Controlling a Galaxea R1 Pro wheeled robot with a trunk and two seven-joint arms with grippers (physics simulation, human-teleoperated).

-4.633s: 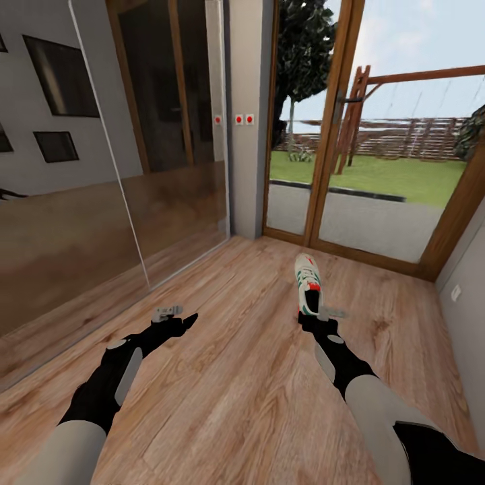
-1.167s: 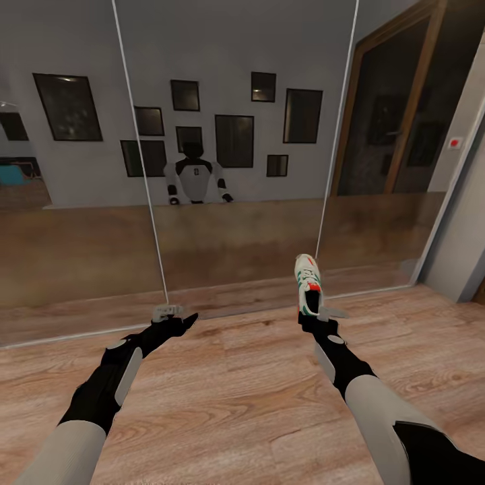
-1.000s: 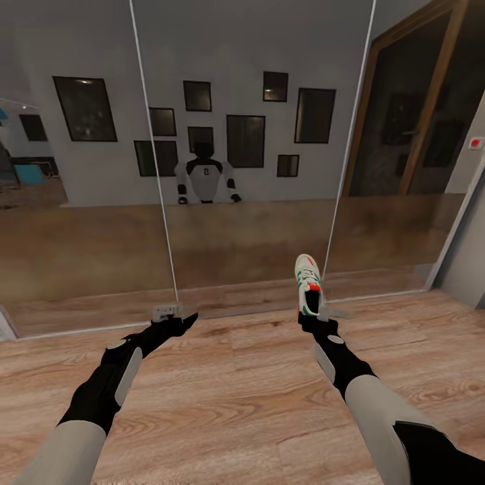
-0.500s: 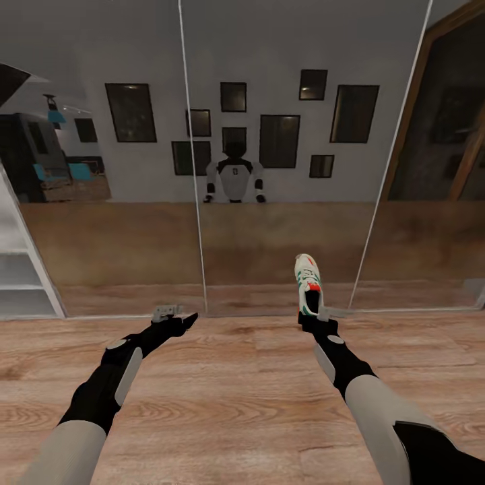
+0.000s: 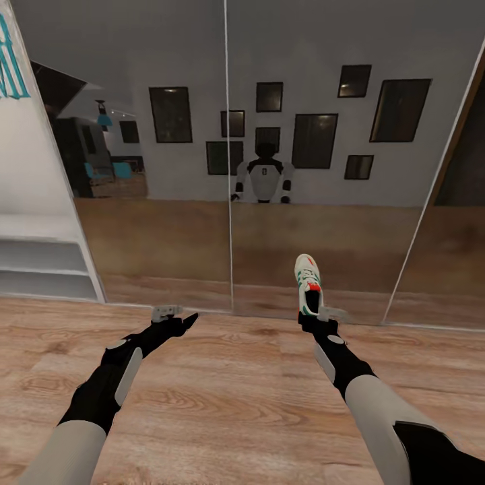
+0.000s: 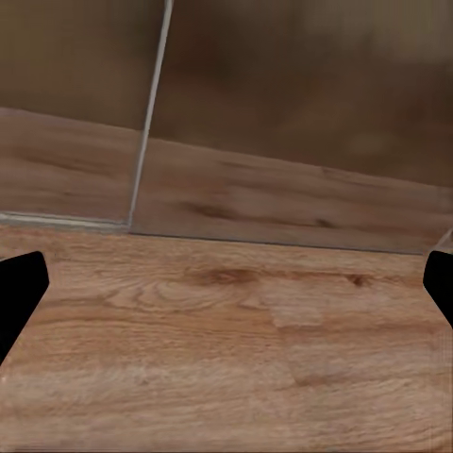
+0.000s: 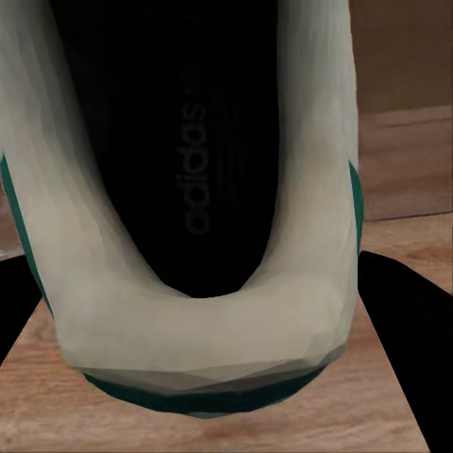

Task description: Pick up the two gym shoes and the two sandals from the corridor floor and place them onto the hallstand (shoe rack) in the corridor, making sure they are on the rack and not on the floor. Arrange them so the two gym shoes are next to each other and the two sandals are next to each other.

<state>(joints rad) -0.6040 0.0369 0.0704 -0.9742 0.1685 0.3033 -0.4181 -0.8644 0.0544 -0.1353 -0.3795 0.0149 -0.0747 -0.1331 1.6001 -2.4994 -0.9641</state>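
My right tool (image 5: 316, 311) is clamped on the heel of one gym shoe (image 5: 308, 283), which I carry toe forward and clear of the corridor floor (image 5: 242, 404). In the right wrist view the shoe's heel collar (image 7: 203, 330) sits between my fingers, the dark insole facing the camera, so I judge the grip sound. My left tool (image 5: 176, 316) hangs free with its fingers spread apart, nothing between them, over bare planks just short of the mirrored panels (image 5: 303, 168).

The step in hand, as I read it, is carrying this shoe to the hallstand. A pale white unit with low open tiers (image 5: 40, 266) shows at the far left, beside the mirrors; I think it is the rack, though too little of it shows to be sure. The other gym shoe and the sandals are not before me now.

To do this well I should keep the right arm quiet while the base turns, so the shoe does not swing or slip in the grip. I should face the tiers square before reaching, then set the sole flat on a tier, well in from the edge, with room beside it for its partner. I would release only once the sole rests fully. The left arm should stay tucked clear of the mirror glass.
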